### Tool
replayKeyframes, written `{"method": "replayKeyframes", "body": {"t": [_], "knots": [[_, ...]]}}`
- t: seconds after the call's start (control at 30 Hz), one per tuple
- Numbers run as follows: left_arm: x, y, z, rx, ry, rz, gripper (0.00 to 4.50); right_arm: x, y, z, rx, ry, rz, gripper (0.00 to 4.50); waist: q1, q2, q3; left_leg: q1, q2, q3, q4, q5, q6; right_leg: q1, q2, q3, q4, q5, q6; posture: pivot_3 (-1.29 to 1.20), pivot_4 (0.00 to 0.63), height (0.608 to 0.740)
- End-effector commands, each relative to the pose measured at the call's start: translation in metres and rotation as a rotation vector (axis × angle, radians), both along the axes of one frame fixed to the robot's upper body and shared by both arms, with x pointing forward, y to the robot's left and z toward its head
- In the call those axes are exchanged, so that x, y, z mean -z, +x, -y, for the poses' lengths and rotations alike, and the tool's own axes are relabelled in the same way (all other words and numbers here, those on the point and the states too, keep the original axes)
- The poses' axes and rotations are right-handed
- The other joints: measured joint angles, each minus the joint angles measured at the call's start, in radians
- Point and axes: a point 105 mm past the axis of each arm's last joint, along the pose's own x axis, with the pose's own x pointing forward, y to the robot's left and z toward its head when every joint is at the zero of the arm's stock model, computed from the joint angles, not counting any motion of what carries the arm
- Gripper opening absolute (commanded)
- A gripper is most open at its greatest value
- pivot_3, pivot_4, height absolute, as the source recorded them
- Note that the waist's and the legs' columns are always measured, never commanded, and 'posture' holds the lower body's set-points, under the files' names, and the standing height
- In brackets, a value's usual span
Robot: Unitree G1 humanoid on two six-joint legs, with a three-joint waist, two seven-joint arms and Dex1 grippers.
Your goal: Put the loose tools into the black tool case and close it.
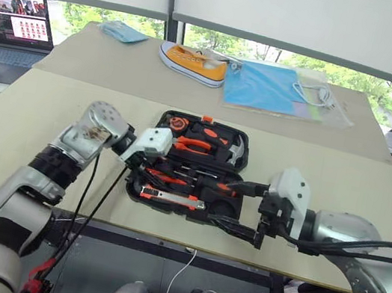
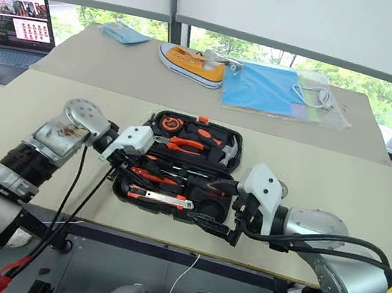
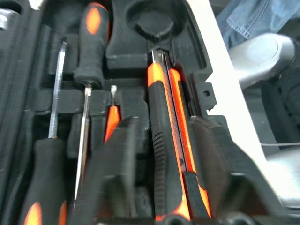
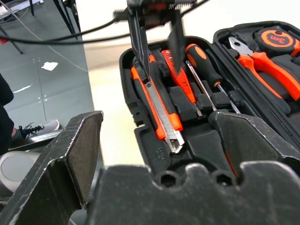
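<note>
Left tool (image 3: 159,154), mid-frame, straddles the utility knife (image 3: 165,140) in the black tool case (image 1: 233,170), partly open; right tool (image 1: 249,213) gapes empty.

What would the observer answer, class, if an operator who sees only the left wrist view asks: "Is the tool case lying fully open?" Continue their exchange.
Observer: Yes, the black tool case lies open flat on the table.
Operator: What is in its far half?
Observer: Orange-handled pliers beside a hammer.
Operator: Where is the other gripper?
Observer: The right gripper is wide open at the case's near right corner.
</note>
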Motion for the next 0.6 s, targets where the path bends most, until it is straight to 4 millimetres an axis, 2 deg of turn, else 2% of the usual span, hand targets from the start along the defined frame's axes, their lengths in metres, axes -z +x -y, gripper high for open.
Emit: {"method": "replayKeyframes", "body": {"t": [0.03,0.17,0.33,0.47,0.53,0.6], "knots": [[-0.003,-0.003,-0.003,0.032,0.019,0.032,0.1,-0.007,0.001,0.0,-0.003,0.004,0.047,4.5,0.0,0.0,0.0,0.0,0.0,0.0,0.0,0.0,0.0,0.0,0.0,0.0,0.0,0.0,0.0,0.0,0.15,0.718],[0.011,0.01,-0.003,-0.024,0.083,0.121,0.04,-0.007,0.002,0.0,0.004,0.007,0.047,4.5,0.0,0.0,0.0,0.001,0.0,0.0,0.0,0.0,0.0,0.0,0.0,0.0,0.0,0.0,0.0,0.0,0.15,0.718],[0.022,-0.001,-0.004,0.044,0.103,0.087,0.04,-0.006,0.003,0.001,0.016,0.013,0.046,4.5,0.001,0.0,0.0,0.002,0.0,0.0,0.0,-0.001,0.001,0.003,-0.001,0.0,0.0,0.0,0.0,0.0,0.15,0.718],[0.039,-0.002,-0.005,0.041,0.123,0.094,0.04,-0.004,0.005,0.005,0.043,0.012,0.04,4.5,0.0,0.002,-0.001,0.003,0.0,0.0,0.0,-0.001,0.001,0.003,-0.001,0.0,0.0,0.0,0.0,0.0,0.15,0.718],[0.039,-0.002,-0.005,0.03,0.106,0.094,0.04,-0.003,0.006,0.008,0.058,0.006,0.039,4.5,0.0,0.003,-0.002,0.004,0.0,0.0,0.0,-0.001,0.001,0.004,-0.001,0.0,0.0,0.0,0.0,0.0,0.15,0.718],[0.03,-0.001,-0.003,0.019,0.059,0.098,0.04,-0.002,0.007,0.012,0.071,-0.001,0.036,4.5,0.0,0.003,-0.003,0.004,0.0,0.0,0.0,-0.001,0.001,0.004,-0.001,0.0,0.0,0.0,0.0,0.0,0.15,0.718]]}}
